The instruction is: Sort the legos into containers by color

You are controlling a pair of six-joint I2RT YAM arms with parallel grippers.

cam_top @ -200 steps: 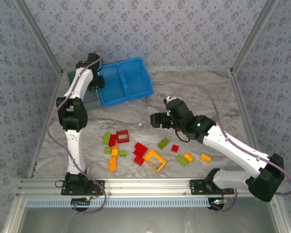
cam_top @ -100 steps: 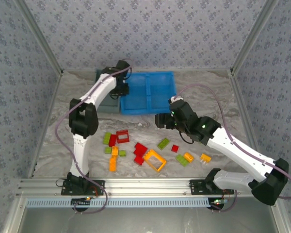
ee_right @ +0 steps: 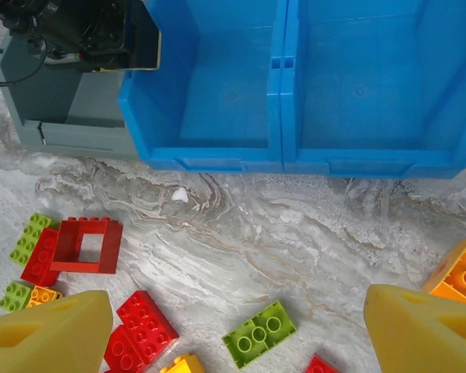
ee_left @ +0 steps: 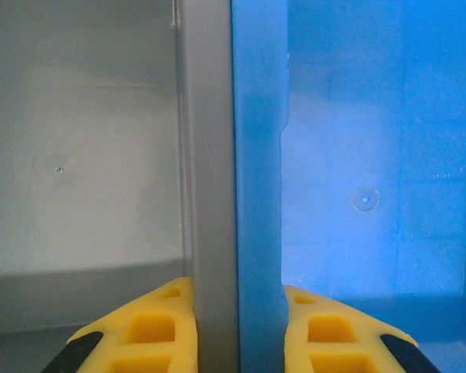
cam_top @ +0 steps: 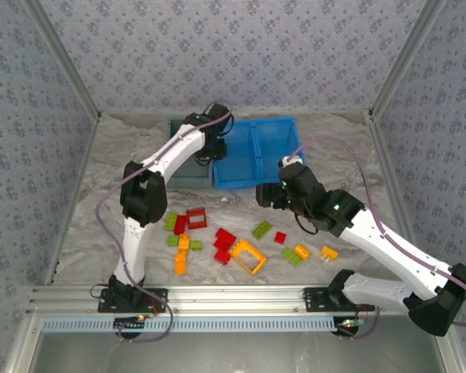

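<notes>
Left pincer (ee_left: pixel 237 289): clenched, apparently, across two touching bin walls.
Gray bin (ee_left: pixel 78 155): wall under its left finger.
Blue bin (ee_left: pixel 373 155): wall under its right finger.
Legos (ee_right: pixel 258 334): loose on the table beneath the right pincer; likely light, rigid and slick, so grip the flat sides.
Right pincer (ee_right: pixel 237 311): spread wide, holding nothing.

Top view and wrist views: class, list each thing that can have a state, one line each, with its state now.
left gripper: shut on the touching walls of gray bin and blue bin
right gripper: open, empty
gray bin: upright, empty where visible
blue bin: upright, both compartments empty
legos: loose on table, unsorted
</notes>
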